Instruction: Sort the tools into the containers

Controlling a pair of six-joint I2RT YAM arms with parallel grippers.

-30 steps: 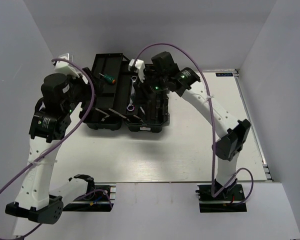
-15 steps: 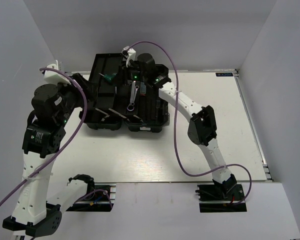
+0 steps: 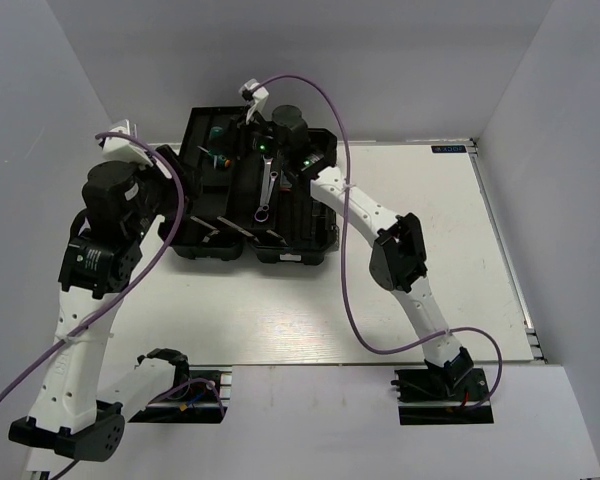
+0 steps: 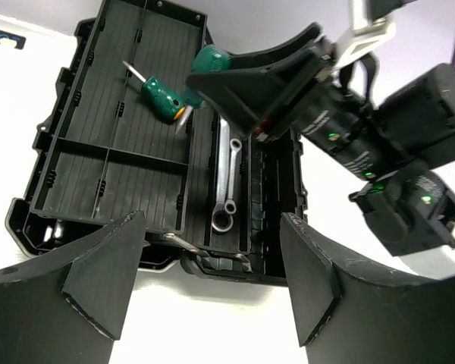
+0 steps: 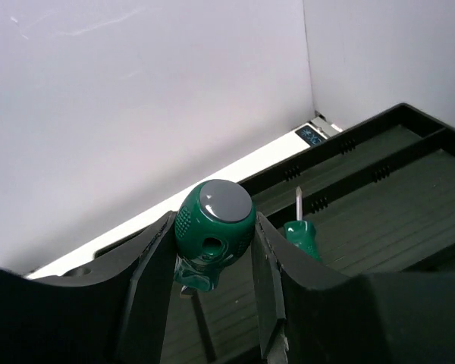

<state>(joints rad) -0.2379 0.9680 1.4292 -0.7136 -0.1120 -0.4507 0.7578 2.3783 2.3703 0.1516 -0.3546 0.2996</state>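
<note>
The black toolbox (image 3: 305,240) lies open at the back of the table. My right gripper (image 3: 228,138) hangs over its left tray and is shut on a green-handled screwdriver (image 5: 212,218), which also shows in the left wrist view (image 4: 209,64). A second green screwdriver (image 4: 163,95) lies in that tray, just beside the held one (image 5: 300,233). Two silver wrenches (image 4: 226,179) lie together in the middle channel (image 3: 267,190). My left gripper (image 4: 208,303) is open and empty, at the box's left near side (image 3: 176,172). I cannot make out any hex keys.
White walls close in the back and both sides. Bare white table (image 3: 420,250) lies right of and in front of the toolbox. The right arm (image 3: 380,220) stretches across the box's right half. A metal latch (image 4: 183,243) sits on the box's near edge.
My right gripper has moved left from the middle of the box to over the left tray, carrying the green screwdriver. My left arm shifted slightly beside the box.
</note>
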